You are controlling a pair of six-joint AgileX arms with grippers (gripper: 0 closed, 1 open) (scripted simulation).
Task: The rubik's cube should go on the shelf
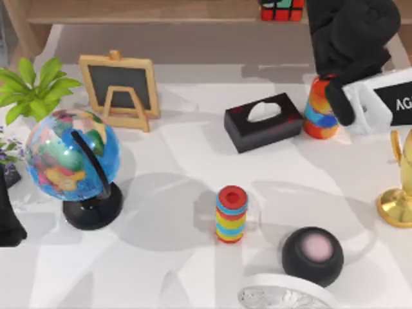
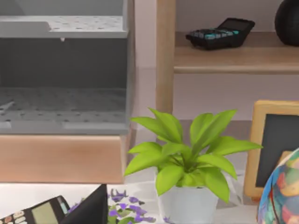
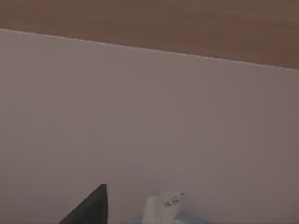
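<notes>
The rubik's cube (image 1: 281, 9) rests on the light-brown wooden shelf (image 1: 129, 11) at the back, partly cut off by the top view's upper edge. My right gripper (image 1: 325, 29) is raised just to the cube's right, apart from it. In the right wrist view one dark finger (image 3: 91, 210) stands off to the side with nothing held, below the shelf plank (image 3: 187, 28) and facing the wall. My left gripper (image 1: 9, 219) is parked at the table's left edge, and its finger (image 2: 93, 207) shows the same spread, with nothing in it.
A chalkboard easel (image 1: 119, 90), plant (image 1: 29, 87) and globe (image 1: 74, 161) stand at left. A black tissue box (image 1: 264, 121) and striped cylinder (image 1: 320, 109) sit below the right arm. Another striped cylinder (image 1: 232, 214), black speaker (image 1: 312, 255) and gold trophy (image 1: 399, 193) stand nearer.
</notes>
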